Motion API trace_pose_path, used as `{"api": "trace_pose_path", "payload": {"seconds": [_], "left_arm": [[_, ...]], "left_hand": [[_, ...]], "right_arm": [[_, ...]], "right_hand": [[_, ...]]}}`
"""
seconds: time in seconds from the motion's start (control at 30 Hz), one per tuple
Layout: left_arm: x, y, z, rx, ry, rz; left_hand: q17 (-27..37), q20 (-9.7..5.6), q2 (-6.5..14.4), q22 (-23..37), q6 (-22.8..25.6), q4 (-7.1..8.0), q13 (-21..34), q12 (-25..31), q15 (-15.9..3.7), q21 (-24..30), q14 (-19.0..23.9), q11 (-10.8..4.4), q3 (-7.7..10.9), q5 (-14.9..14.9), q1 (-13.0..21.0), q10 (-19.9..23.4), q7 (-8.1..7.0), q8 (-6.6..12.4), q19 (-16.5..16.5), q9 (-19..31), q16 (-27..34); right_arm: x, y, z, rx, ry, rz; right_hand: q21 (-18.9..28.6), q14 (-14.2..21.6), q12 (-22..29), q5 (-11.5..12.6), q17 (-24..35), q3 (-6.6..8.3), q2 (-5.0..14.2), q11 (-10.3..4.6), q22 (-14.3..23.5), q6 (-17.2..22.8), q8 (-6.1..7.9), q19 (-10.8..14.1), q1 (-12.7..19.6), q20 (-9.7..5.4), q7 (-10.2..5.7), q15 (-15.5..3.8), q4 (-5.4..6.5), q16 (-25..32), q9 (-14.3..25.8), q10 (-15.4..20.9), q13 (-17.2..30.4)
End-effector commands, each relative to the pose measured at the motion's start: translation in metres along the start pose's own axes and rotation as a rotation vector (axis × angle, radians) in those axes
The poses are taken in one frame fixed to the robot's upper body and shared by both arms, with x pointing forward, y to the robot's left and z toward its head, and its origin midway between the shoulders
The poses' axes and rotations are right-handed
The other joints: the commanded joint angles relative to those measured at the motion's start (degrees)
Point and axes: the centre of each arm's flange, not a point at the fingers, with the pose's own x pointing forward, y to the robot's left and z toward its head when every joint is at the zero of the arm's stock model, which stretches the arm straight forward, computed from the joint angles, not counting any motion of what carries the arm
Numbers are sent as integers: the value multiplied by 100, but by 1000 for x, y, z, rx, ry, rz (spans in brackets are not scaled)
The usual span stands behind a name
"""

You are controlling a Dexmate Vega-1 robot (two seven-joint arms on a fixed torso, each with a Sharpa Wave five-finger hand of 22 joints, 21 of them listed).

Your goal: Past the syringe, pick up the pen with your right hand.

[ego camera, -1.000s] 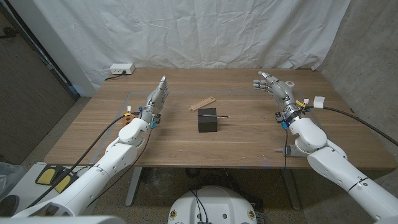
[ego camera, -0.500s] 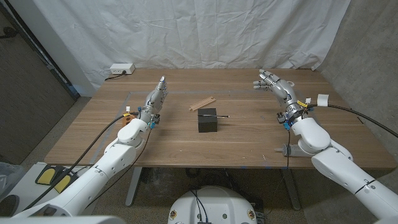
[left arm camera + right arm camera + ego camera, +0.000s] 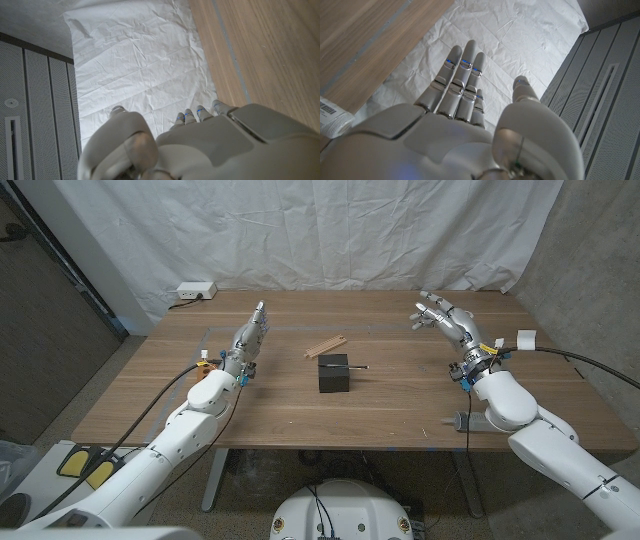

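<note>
Clearly pen (image 3: 347, 366) well apart from right hand (image 3: 446, 321) fingers (image 3: 428, 304).

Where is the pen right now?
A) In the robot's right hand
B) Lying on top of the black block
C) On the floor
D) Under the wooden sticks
B: the pen lies across the top of the black block at mid-table, while the right hand hovers open, holding nothing.

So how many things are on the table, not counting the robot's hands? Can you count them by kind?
Black box: 1
Pen: 1
Pile of wooden sticks: 1
Syringe: 1
White power strip: 1
Total: 5
</note>
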Motion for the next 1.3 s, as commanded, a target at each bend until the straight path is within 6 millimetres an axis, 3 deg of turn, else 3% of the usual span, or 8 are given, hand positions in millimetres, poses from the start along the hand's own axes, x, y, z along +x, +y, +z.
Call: {"api": "trace_pose_path", "payload": {"seconds": [0.03,0.17,0.4,0.57,0.73,0.83,1.07,1.3], "left_arm": [[-3,3,0,10,17,8],[-4,4,0,10,20,10],[-4,7,0,9,23,14],[-4,7,1,9,20,10],[-4,8,2,9,19,10],[-5,9,2,7,19,10],[-6,15,2,6,24,27],[-4,15,1,2,23,21]], "left_hand": [[27,-283,-9,25,-469,-34,20,15,-18,38,-408,-28,-1,39,74,-331,-28,42,-328,27,0],[28,-282,-3,26,-463,-37,20,15,-16,36,-415,-31,-3,37,84,-331,-43,45,-333,28,-3],[29,-280,8,27,-459,-43,21,11,-12,36,-421,-25,-5,33,102,-341,-48,46,-334,29,-6],[29,-279,13,27,-453,-46,21,11,-12,36,-421,-22,-6,32,112,-342,-58,49,-333,29,-6],[29,-278,18,27,-452,-50,21,13,-11,36,-420,-23,-6,30,122,-338,-56,49,-332,30,-5],[29,-277,22,27,-452,-52,21,12,-11,36,-418,-23,-6,29,130,-341,-58,49,-334,30,-5],[28,-449,45,26,-420,-73,20,28,44,71,-346,56,-9,20,184,-295,-13,60,-229,32,18],[28,-452,50,25,-416,-80,19,20,43,70,-340,47,-12,16,201,-310,0,60,-223,33,16]], "right_arm": [[-7,1,7,-63,2,-10],[-8,2,8,-67,4,-20],[-12,2,14,-110,12,-22],[-14,2,18,-145,45,-20],[-17,3,24,-199,53,-46],[-17,5,26,-217,64,-69],[-20,10,31,-285,59,-128],[-23,14,36,-333,66,-135]], "right_hand": [[437,-137,360,62,775,-128,-60,-150,543,-4,5,-41,298,-311,-43,-568,25,684,53,105,656],[855,-104,927,85,1265,-205,-89,-309,1026,-267,-61,-82,436,-312,-30,-598,68,963,71,222,1305],[1584,243,2055,105,1845,-379,-152,-576,1842,-333,-3,-172,756,-337,-74,-606,81,1534,84,264,2686],[1889,450,2586,98,2159,-501,-226,-686,2051,-204,31,-26,778,-415,-120,-606,123,1866,86,338,3344],[2162,693,2895,134,2783,-579,-293,-806,2221,-119,43,120,770,-549,-146,-609,159,2294,93,591,3591],[2562,1161,3570,170,3709,-610,-242,-847,2329,276,118,554,721,-853,-235,-610,230,2898,124,974,4307],[2995,2234,4927,143,3768,-592,-255,-890,2358,1014,213,1603,768,-968,-335,-622,215,4176,216,1715,4588],[3062,2445,5273,136,3769,-575,-245,-894,2390,1179,247,1900,763,-988,-369,-630,223,4497,286,1891,4593]]}}
